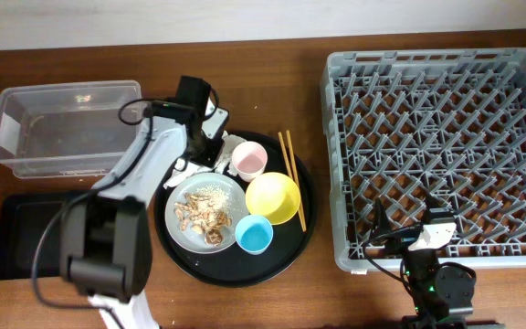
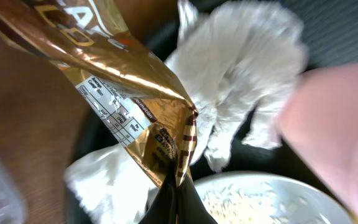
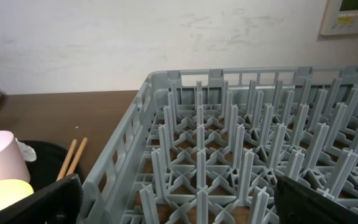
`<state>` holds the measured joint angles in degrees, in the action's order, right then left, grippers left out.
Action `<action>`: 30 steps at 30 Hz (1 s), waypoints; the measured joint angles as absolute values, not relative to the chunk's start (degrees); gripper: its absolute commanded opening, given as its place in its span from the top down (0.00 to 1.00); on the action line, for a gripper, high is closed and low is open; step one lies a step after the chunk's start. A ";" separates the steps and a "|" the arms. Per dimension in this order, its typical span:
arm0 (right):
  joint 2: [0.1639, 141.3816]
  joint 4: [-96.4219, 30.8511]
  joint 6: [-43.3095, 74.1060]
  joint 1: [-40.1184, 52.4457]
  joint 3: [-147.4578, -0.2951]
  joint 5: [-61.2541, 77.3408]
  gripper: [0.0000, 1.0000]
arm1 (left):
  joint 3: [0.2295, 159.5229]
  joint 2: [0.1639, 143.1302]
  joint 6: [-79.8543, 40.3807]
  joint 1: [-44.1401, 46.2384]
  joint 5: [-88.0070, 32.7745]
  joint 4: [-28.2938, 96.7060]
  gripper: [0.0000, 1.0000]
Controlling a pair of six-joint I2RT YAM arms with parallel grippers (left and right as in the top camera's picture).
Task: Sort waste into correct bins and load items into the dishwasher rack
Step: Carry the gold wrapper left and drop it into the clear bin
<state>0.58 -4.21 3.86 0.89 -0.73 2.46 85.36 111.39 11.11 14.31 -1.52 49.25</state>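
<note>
1. At the left claw (image 2: 176,200): clamped on the small brown wrapper (image 2: 117,74), with the foil fanning away from the pinch.
2. Just past it: crumpled white napkin (image 2: 241,68) on the round black tray (image 1: 309,215). Pink cup (image 2: 334,124) and plate (image 2: 260,199) sit beside it.
3. Further left of that claw: clear tub (image 1: 62,128), then the flat black tray (image 1: 21,233).
4. Right claw (image 3: 179,210): fingers apart, nothing between them. Rack (image 3: 229,155) is directly ahead, chopsticks (image 3: 71,158) and yellow bowl (image 3: 5,190) off to its left.
</note>
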 measured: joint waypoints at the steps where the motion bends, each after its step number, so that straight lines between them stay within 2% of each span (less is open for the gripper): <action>1: 0.58 -4.21 3.84 0.89 -0.73 2.46 0.01 | 85.41 108.05 9.87 14.22 -1.52 48.97 0.99; 3: 0.58 -4.21 3.86 0.89 -0.73 2.46 0.01 | 86.11 101.10 6.24 13.39 -1.69 47.72 0.99; 5: 0.58 -4.21 3.86 0.89 -0.73 2.46 0.01 | 86.59 97.51 -0.67 8.25 -2.04 46.02 0.99; 10: 0.58 -4.21 3.88 0.89 -0.73 2.46 0.01 | 86.59 97.41 -30.13 -14.44 -2.02 43.42 0.98; 13: 0.58 -4.21 3.86 0.89 -0.73 2.46 0.01 | 86.59 97.41 -35.73 -17.98 -1.91 41.58 0.79; 15: 0.58 -4.21 3.88 0.89 -0.73 2.44 0.01 | 86.59 97.41 -37.41 -18.35 -1.96 39.70 0.71; 16: 0.58 -4.21 3.86 0.89 -0.73 2.46 0.01 | 86.59 97.41 -37.58 -18.41 -1.96 39.62 0.64; 17: 0.58 -4.21 3.84 0.89 -0.73 2.46 0.01 | 86.59 97.41 -37.74 -18.41 -1.93 39.53 0.44; 18: 0.58 -4.21 3.86 0.89 -0.73 2.46 0.01 | 86.59 97.41 -38.00 -18.41 -1.96 39.16 0.41; 21: 0.58 -4.21 3.84 0.89 -0.73 2.46 0.01 | 86.59 97.38 -36.47 -18.46 -4.95 39.81 0.42; 24: 0.58 -4.21 3.84 0.89 -0.73 2.46 0.01 | 86.59 97.41 -20.32 -17.85 -24.73 40.36 0.42; 26: 0.58 -4.21 3.86 0.89 -0.73 2.44 0.01 | 86.78 97.38 -7.46 -12.19 -30.81 44.60 0.44; 29: 0.58 -4.21 3.86 0.89 -0.73 2.46 0.01 | 86.85 97.58 0.38 3.42 -16.12 48.40 0.44; 30: 0.58 -4.21 3.84 0.89 -0.73 2.46 0.01 | 86.85 98.61 2.20 8.29 -11.33 48.45 0.48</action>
<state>0.58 -4.21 3.84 0.89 -0.73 2.46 86.85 98.61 2.20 8.29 -11.33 48.45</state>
